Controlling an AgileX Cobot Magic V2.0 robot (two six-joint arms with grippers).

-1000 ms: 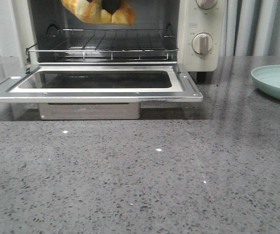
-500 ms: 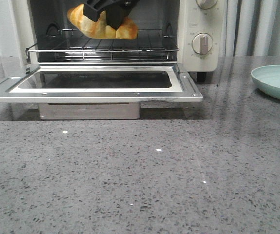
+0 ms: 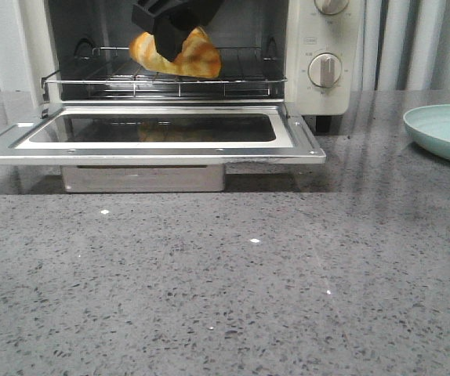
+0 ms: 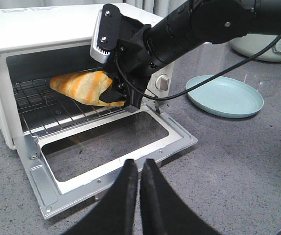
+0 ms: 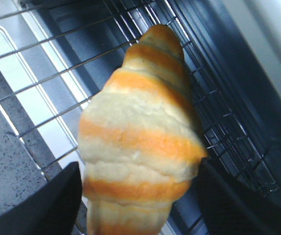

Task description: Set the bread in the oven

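Bread [image 3: 186, 56] lower, deeper in oven [image 3: 319, 86], right hand [image 3: 172, 35] gripping

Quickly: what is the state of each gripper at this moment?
Left gripper: shut, holding nothing.
Right gripper: shut on the bread, over the wire rack of the oven.

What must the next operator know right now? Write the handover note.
Right gripper: shut on the croissant, held over the oven's wire rack, inside the mouth of the oven.
Left gripper: shut, empty, in front of the open oven door.
Done: door down, croissant carried in.
Left: lower it onto the rack, release, back the right arm out. Contact with the rack cannot be confirmed.
Teal plate sits right of the oven.
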